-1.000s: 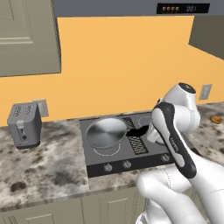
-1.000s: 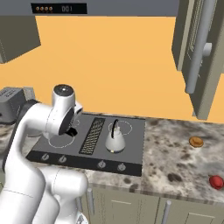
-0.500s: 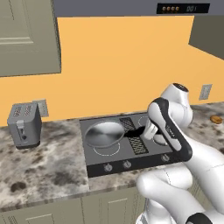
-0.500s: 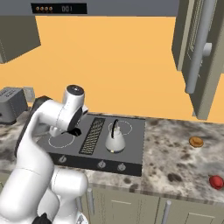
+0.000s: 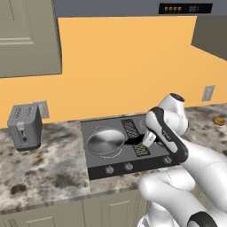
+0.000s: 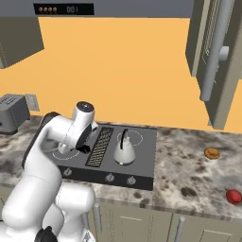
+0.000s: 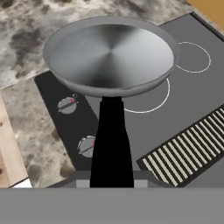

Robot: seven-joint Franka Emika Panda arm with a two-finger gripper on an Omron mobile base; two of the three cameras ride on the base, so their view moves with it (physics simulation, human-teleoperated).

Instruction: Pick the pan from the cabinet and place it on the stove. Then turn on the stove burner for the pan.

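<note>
Black handle of the pan [image 7: 111,144] runs straight down into the gripper [image 5: 147,140], jaws clamped together on it; the long handle is the natural hold, since it keeps the fingers off the bowl and clear of the cooktop surface; grey metal bowl sits out ahead of the hand, over the left front burner circle of the stove [image 5: 111,165], whose white outline shows just under its rim in the hand view; whether the base rests on the glass or hangs just above it I cannot tell; judgement: placement step is at or near its end, release not yet made; two front knobs [image 7: 68,105] lie just beside the handle on the near edge, so the burner control is close to hand for the next step; ribbed grille strip [image 6: 99,146] divides the cooktop, and the kettle [image 6: 124,152] occupies the right side, which explains the choice of the left burner; farther off, a toaster [image 5: 24,126] stands on the countertop [image 5: 48,168], well apart; the cabinet [image 6: 215,61] hangs above right with its door open.
</note>
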